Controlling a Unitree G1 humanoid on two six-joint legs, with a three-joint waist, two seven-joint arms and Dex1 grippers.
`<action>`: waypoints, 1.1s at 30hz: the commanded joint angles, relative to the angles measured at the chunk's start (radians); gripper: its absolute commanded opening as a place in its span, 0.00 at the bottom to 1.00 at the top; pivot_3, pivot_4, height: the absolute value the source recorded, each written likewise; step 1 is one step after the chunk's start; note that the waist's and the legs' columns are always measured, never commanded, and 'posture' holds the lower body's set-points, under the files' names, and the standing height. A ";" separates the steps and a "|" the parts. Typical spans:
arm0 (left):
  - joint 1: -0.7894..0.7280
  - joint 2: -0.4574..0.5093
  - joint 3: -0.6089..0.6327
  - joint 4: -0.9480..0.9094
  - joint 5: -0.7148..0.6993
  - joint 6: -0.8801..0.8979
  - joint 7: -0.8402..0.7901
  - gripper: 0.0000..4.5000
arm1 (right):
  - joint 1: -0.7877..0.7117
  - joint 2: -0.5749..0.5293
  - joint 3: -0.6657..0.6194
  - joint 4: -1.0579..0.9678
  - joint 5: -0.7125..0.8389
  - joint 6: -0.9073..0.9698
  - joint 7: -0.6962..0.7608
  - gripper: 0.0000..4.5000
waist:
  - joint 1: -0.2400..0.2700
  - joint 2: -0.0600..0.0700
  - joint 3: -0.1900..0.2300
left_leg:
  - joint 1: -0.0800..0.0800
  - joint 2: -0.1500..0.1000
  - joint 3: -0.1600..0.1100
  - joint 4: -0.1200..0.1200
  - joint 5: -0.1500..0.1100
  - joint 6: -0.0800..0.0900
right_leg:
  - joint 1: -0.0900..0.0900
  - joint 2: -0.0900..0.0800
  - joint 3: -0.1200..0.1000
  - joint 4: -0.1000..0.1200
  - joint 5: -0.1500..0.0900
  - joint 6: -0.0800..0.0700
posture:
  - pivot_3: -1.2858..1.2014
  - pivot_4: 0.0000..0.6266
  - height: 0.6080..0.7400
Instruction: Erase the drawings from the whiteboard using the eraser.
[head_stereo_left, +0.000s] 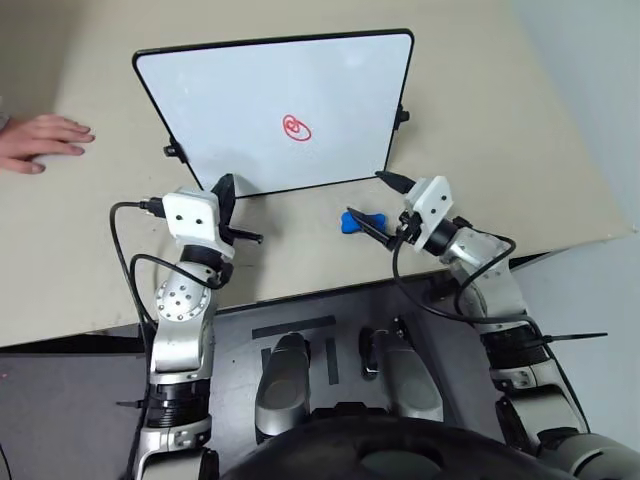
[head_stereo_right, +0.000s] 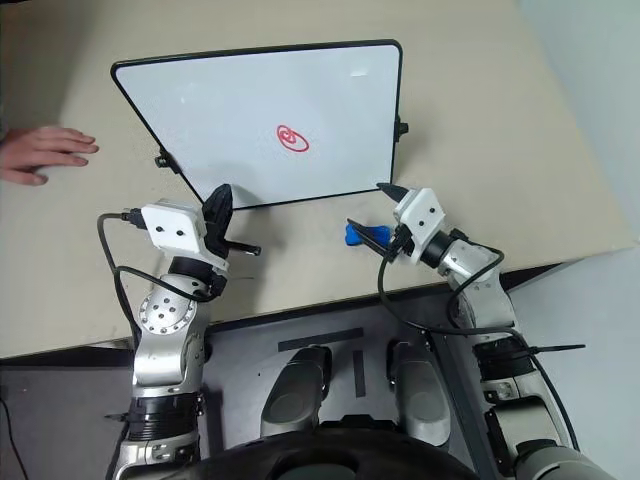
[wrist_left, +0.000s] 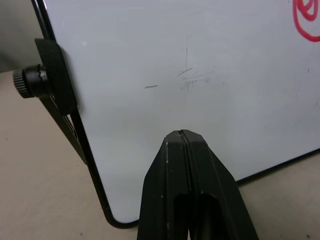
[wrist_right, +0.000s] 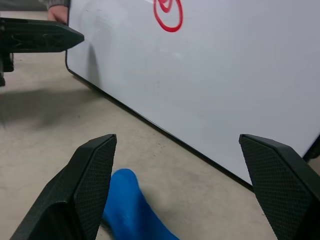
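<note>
The whiteboard (head_stereo_left: 230, 100) stands on the beige table, with the drawings (head_stereo_left: 296, 128), a small red looped scribble, right of its middle. The blue eraser (head_stereo_left: 360, 222) lies on the table just before the board's near right corner. My right gripper (head_stereo_left: 372, 200) is open around that spot, one finger beside the eraser (wrist_right: 130, 205) and the other near the board's corner. My left gripper (head_stereo_left: 227, 183) is shut and empty, its tip close to the board's near left corner (wrist_left: 117, 220). The scribble (wrist_right: 169, 15) is well beyond the right fingers.
A person's hand (head_stereo_left: 40, 140) rests flat on the table at the far left. Black clips (head_stereo_left: 402, 115) stick out from the board's sides. The table's front edge (head_stereo_left: 330, 285) runs just under both wrists.
</note>
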 joint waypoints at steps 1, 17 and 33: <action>-0.012 0.013 0.013 -0.043 -0.013 0.007 -0.012 0.00 | 0.019 0.009 0.006 -0.051 0.005 -0.008 -0.007 0.92 | 0.000 0.000 0.000 | 0.000 0.000 0.000 0.000 0.000 0.000 | 0.000 0.000 0.000 0.000 0.000 0.000 | 0.52 0.24 1.00; -0.020 0.014 0.005 -0.038 -0.010 0.010 -0.024 0.00 | 0.032 -0.044 0.070 -0.146 -0.002 0.061 0.058 0.92 | 0.000 0.000 0.000 | 0.000 0.000 -0.001 0.000 -0.001 -0.001 | 0.000 0.000 0.000 -0.001 0.000 0.000 | 0.52 0.24 1.00; 0.128 -0.040 0.003 -0.160 0.010 0.032 0.045 0.00 | 0.039 -0.153 0.074 -0.099 0.016 0.083 0.199 0.92 | 0.000 0.000 0.000 | 0.000 0.000 0.000 0.000 -0.001 -0.001 | 0.001 0.000 0.000 -0.001 -0.003 0.004 | 0.52 0.24 1.00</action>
